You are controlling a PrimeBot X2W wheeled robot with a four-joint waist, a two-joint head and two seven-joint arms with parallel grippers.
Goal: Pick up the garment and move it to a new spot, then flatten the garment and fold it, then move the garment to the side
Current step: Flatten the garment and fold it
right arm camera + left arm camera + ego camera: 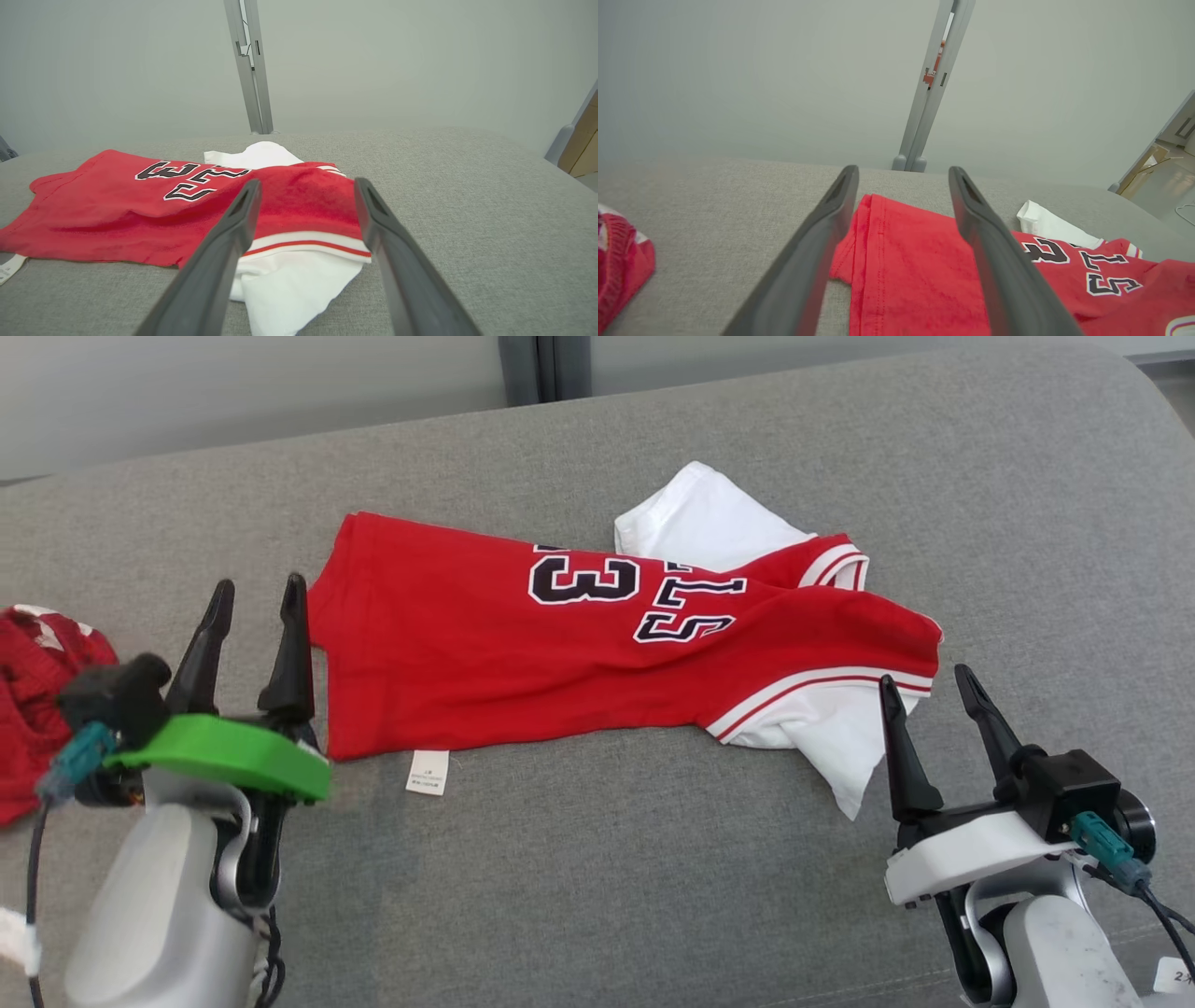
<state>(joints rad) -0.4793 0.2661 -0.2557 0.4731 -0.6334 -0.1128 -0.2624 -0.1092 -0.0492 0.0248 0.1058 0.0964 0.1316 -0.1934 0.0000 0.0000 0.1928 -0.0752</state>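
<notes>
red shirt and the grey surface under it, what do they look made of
Red shirt: soft knit fabric, likely cotton or a blend, matte; it wrinkles loosely and shows a stitched hem, with the lettering looking printed. Grey surface: woven upholstery cloth, matte, with a fine flecked weave; probably padded, judging by its rounded edge.

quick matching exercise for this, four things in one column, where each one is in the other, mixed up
Things:
1 red jersey
2 white label
3 crumpled red cloth
4 right pincer

Places:
a far left edge of the head view
b lying across the middle
c poking out from the jersey's near edge
d open, beside the near white sleeve

Pairs: 1-b, 2-c, 3-a, 4-d
</notes>
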